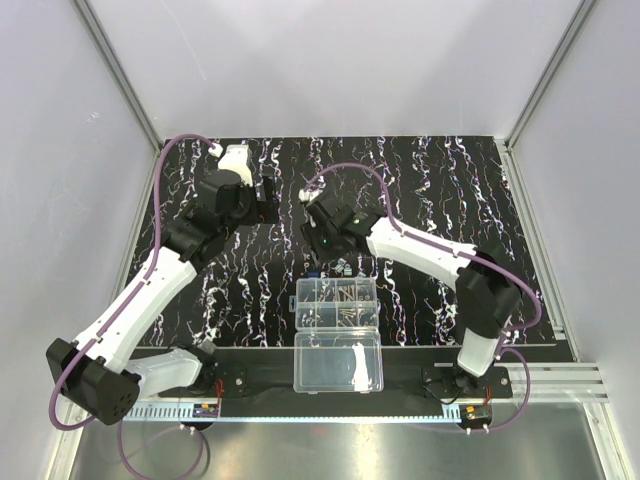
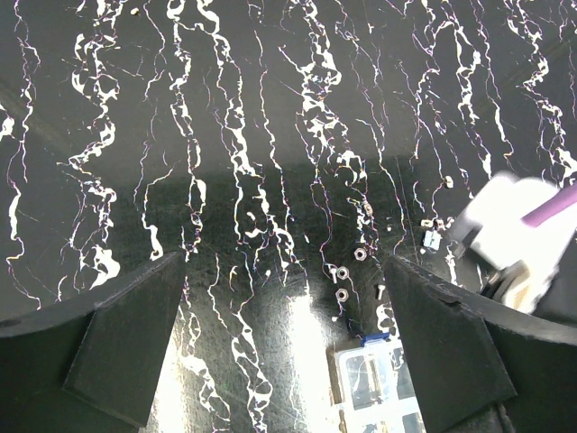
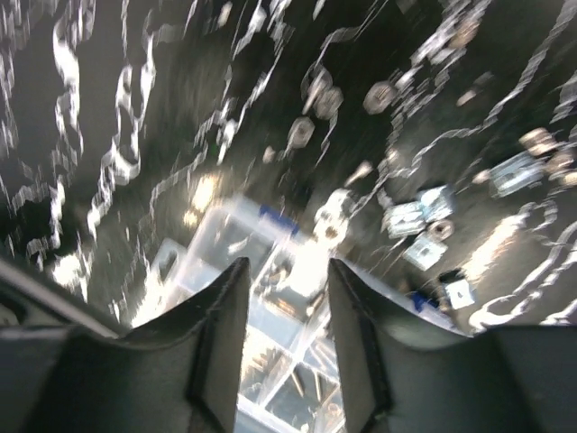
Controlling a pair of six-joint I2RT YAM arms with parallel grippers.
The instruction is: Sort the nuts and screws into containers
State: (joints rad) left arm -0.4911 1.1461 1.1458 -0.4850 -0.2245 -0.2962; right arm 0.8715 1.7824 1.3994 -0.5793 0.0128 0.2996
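Note:
Several nuts [image 2: 342,273] and a screw [image 2: 380,290] lie loose on the black streaked mat, just beyond the clear organizer box [image 1: 337,303]. My left gripper [image 2: 284,262] hangs open above the mat, well left of them, with nothing between its fingers. My right gripper [image 3: 288,271] is open over the box's containers [image 3: 270,361], and its view is blurred. Nothing shows between its fingers. A few screws [image 3: 298,384] lie in one compartment below it. More nuts [image 3: 302,131] are scattered on the mat past the box.
The box's undivided lid half [image 1: 338,362] lies open toward the arm bases. Small blue-white pieces [image 3: 518,171] lie on the mat to the right of the nuts. White walls enclose the mat on three sides. The right gripper's white camera part shows at the right edge of the left wrist view.

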